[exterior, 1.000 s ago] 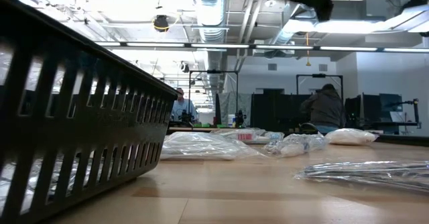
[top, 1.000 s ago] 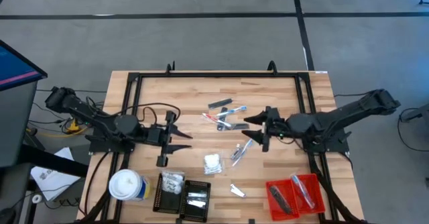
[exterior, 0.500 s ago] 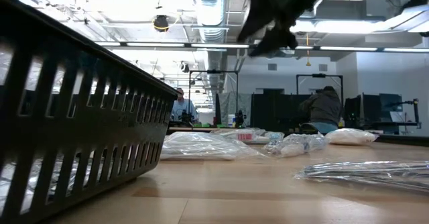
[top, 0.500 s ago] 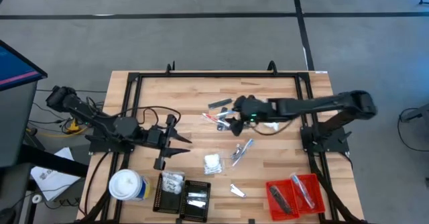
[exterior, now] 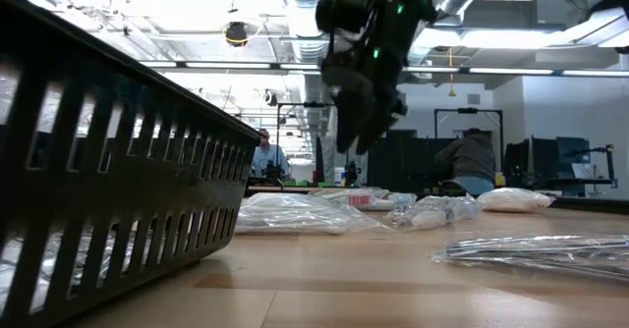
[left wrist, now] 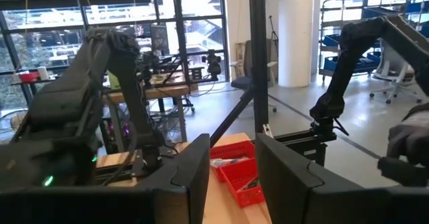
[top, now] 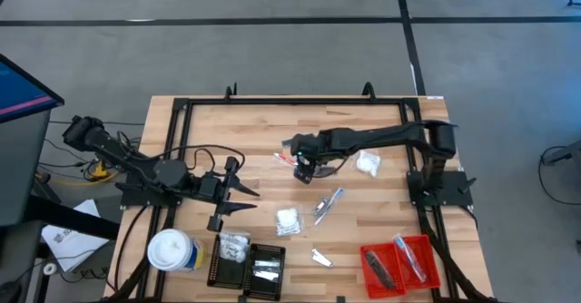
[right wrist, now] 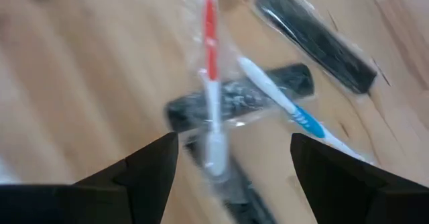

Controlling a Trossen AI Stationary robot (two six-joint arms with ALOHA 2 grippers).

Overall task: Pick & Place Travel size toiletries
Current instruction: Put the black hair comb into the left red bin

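The travel size toiletries lie loose on the wooden table. A heap of sticks and dark grey bars [top: 295, 151] sits mid-table. A red and white stick [right wrist: 210, 63] and a blue and white stick [right wrist: 285, 103] lie across a dark grey bar [right wrist: 241, 96]. White puffy packets [top: 368, 163] [top: 288, 219] and a silvery sachet [top: 327, 203] lie apart. My right gripper [top: 305, 169] [right wrist: 231, 177] [exterior: 359, 122] hangs open above the heap, slanting down and touching nothing. My left gripper [top: 243, 190] [left wrist: 231, 184] waits open and level at the left, with nothing between its fingers.
A black ribbed tray [top: 250, 265] [exterior: 118, 171] with packets stands at the near edge, a red tray [top: 399, 259] at the near right, a white-topped canister [top: 172, 251] at the near left. A small sachet [top: 320, 259] lies between the trays. People show in the room beyond.
My right gripper has swung from the table's right side toward its left and has come down. It has tipped from near level to slanting downward, and now hangs over the heap of sticks and bars. Its fingers have stayed open. No toiletry has moved.
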